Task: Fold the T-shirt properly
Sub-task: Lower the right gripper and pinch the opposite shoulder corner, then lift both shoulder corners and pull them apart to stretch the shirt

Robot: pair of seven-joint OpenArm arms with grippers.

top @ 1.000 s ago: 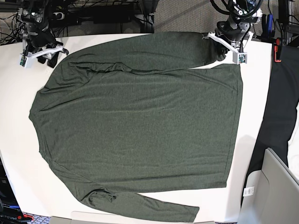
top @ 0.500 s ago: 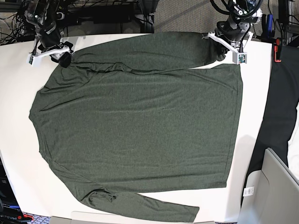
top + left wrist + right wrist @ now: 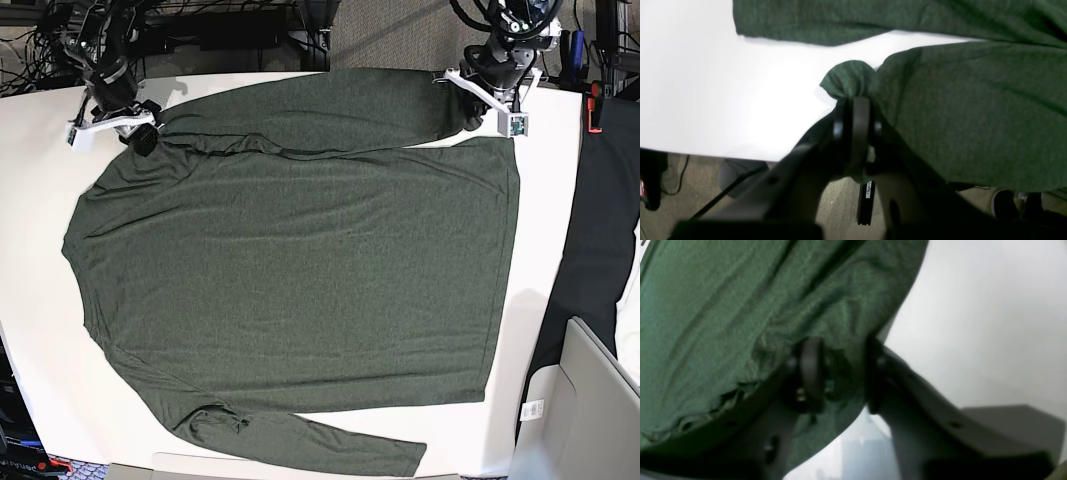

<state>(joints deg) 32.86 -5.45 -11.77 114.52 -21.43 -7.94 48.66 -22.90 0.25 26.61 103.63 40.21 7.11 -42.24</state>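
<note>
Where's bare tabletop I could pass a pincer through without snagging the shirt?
Free: the white strip right of the T-shirt hem, the table margin along its left edge, and the near-left corner. Crowded: the far edge, where the left pincer and right pincer meet the fabric.

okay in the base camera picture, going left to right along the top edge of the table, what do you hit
Right gripper at the shoulder → the T-shirt's folded-over sleeve → left gripper shut on the sleeve end → bare white table → black cloth off the table's edge.
</note>
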